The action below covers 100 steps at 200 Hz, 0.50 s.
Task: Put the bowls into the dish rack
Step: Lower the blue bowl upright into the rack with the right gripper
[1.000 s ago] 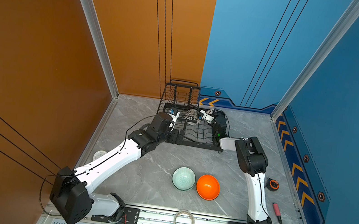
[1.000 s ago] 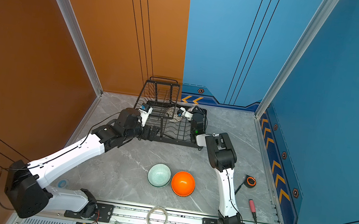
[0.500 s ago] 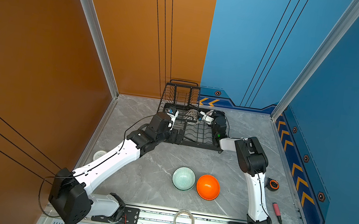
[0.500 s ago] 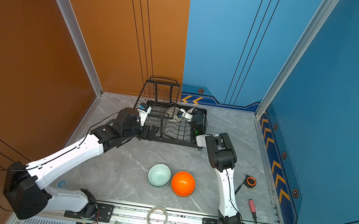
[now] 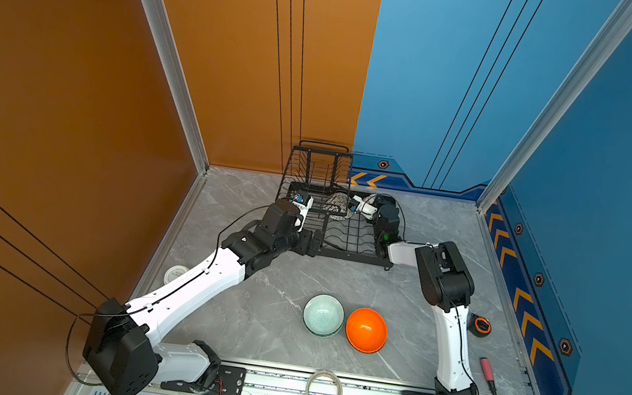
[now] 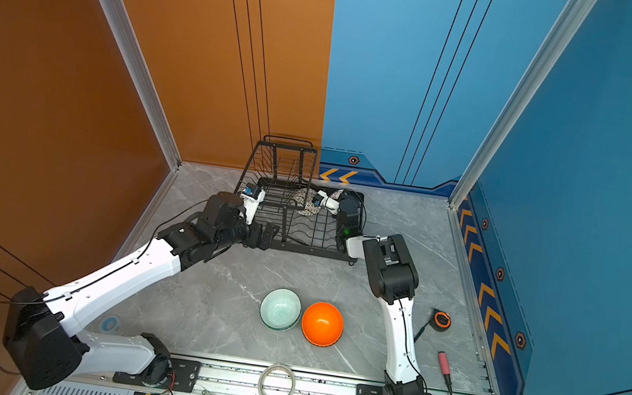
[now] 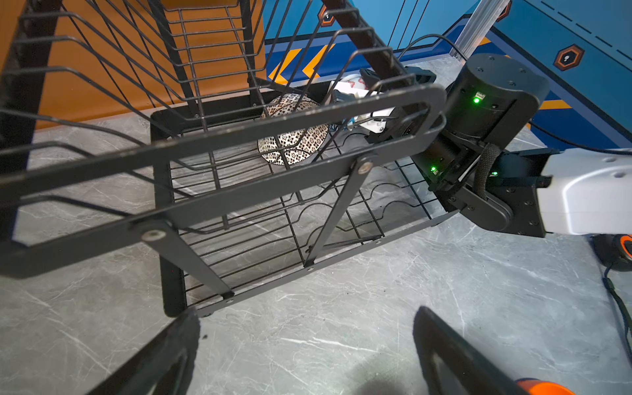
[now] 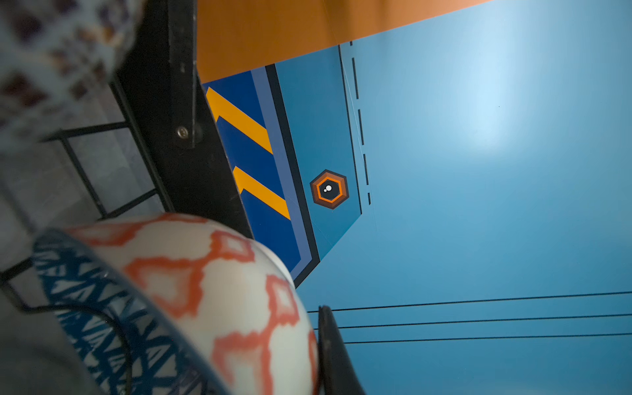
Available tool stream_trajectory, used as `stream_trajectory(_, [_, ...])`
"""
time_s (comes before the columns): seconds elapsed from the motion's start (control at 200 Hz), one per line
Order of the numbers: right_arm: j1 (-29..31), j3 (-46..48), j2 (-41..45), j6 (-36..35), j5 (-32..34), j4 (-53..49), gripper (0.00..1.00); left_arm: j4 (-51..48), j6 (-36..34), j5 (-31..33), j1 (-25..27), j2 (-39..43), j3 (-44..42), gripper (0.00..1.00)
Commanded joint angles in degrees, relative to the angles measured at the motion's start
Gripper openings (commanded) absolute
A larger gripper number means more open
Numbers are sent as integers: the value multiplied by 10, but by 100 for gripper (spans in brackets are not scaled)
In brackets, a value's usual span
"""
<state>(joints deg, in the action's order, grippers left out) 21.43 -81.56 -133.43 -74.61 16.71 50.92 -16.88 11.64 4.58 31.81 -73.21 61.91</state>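
Bowl loading, judged to be partly complete: one bowl racked, one at the point of placement, at least two not yet moved. Lowest in both top views, a pale tape ring (image 5: 323, 390) lies on the front rail. Just above it, at lower centre of the grey marbled desk (image 5: 246, 323), a pale mint round bowl (image 5: 323, 315) and a glossy orange round bowl (image 5: 366, 330) sit upright just beside each other, well apart from the rack; both are yet to be loaded. A red-handled screwdriver (image 5: 488, 369) at lower right and a small white lidded jar (image 5: 176, 274) at the left edge play no part in the task. At mid-frame the left gripper (image 5: 310, 242) hovers over bare desk just beside the front left corner of the black wire dish rack (image 5: 344, 253), its jaws wide apart and empty. Farther back, in the rack's lower tray, a white bowl with a dark lattice pattern (image 7: 294, 136) stands tilted on edge among the wires and counts as loaded. Beside it, at the tray's rear right, the right gripper (image 5: 355, 209) is at a white bowl with orange diamonds, blue with white triangles (image 8: 212, 290) inside. The jaws are still nearly closed about this bowl; whether they are starting to open cannot be told.
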Motion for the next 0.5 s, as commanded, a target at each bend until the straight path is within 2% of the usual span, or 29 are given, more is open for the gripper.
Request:
stream_trajectory(0.0, [6, 4, 28, 26, -11, -39, 18, 11, 5, -13, -7, 11, -6, 98])
stream_trajectory(0.361, [5, 8, 47, 42, -10, -57, 33, 10, 7, -19, -7, 13, -7, 98])
stream_trajectory(0.496, [5, 11, 54, 45, -10, -58, 35, 8, 7, -18, -6, 19, -8, 98])
